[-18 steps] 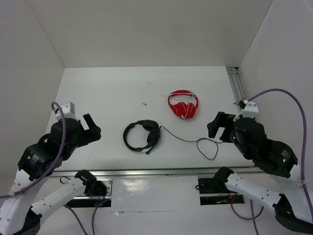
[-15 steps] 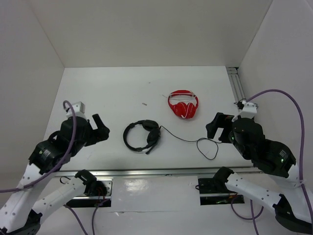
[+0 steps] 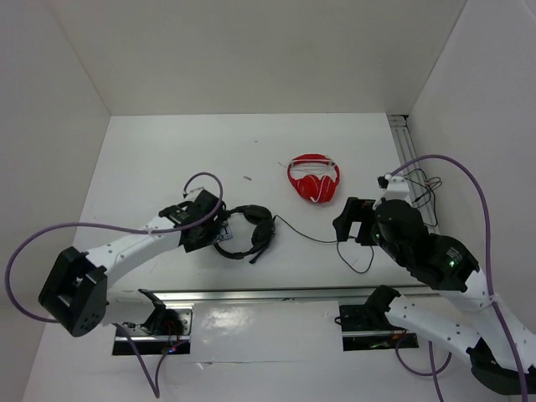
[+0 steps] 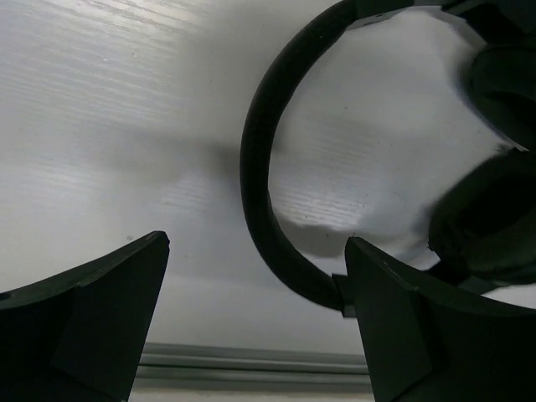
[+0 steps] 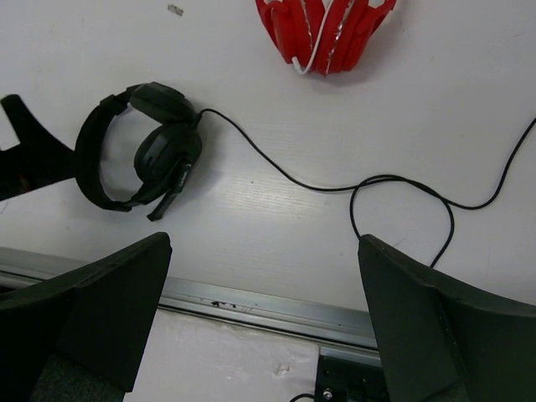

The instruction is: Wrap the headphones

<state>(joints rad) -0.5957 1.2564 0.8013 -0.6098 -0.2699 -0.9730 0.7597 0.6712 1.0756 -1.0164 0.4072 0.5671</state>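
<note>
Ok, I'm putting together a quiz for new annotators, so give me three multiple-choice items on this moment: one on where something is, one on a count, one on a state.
1. In the top view, where do the red headphones lie relative to the black headset?
A) nearer the arm bases
B) farther back and to the right
C) stacked on it

2. How many headsets are on the table?
A) one
B) three
C) two

3. How is the left claw?
A) open, with the headband between its fingers
B) shut on the cable
C) open, far from the headset

Answers:
1 B: the top view shows them beyond it and rightward.
2 C: one red and one black.
3 A: the left wrist view shows the headband's arc in the gap between the spread fingers.
</note>
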